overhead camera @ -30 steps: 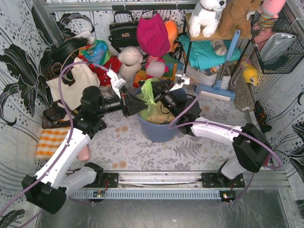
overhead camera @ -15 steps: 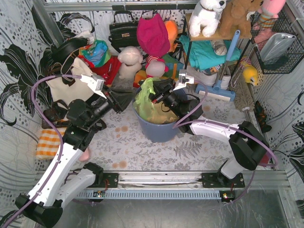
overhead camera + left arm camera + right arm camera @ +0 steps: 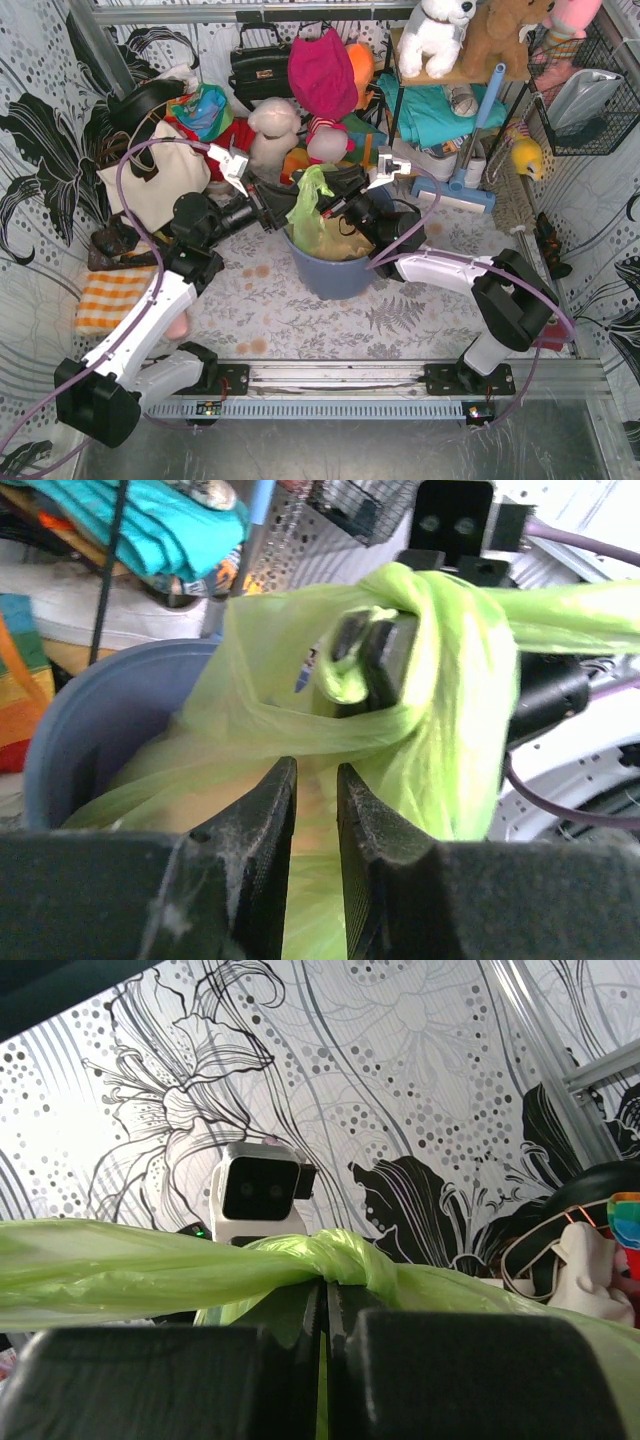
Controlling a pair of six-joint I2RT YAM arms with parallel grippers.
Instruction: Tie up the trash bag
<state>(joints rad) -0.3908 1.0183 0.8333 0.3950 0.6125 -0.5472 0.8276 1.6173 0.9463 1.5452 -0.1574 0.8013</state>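
The light-green trash bag [image 3: 308, 225] sits in the round blue-grey bin [image 3: 335, 275], its top gathered into a twisted neck. My right gripper [image 3: 327, 200] is shut on that neck; in the right wrist view the gripper [image 3: 324, 1295] pinches the bag just below a knot-like twist [image 3: 345, 1255]. My left gripper [image 3: 272, 212] is just left of the bag at the bin's rim. In the left wrist view the left gripper [image 3: 315, 770] has a narrow gap with nothing in it, close in front of the bag [image 3: 450, 710]. Tan paper shows through the plastic.
Soft toys [image 3: 272, 130], a black handbag [image 3: 258, 65] and a white tote [image 3: 150, 180] crowd the back behind the bin. A shelf with toys [image 3: 440, 40] stands back right. An orange checked cloth [image 3: 105, 300] lies at the left.
My left gripper pulled away from the bag to the left, then came back to the bin's left rim. My right gripper kept its hold on the bag's neck and stayed almost in place.
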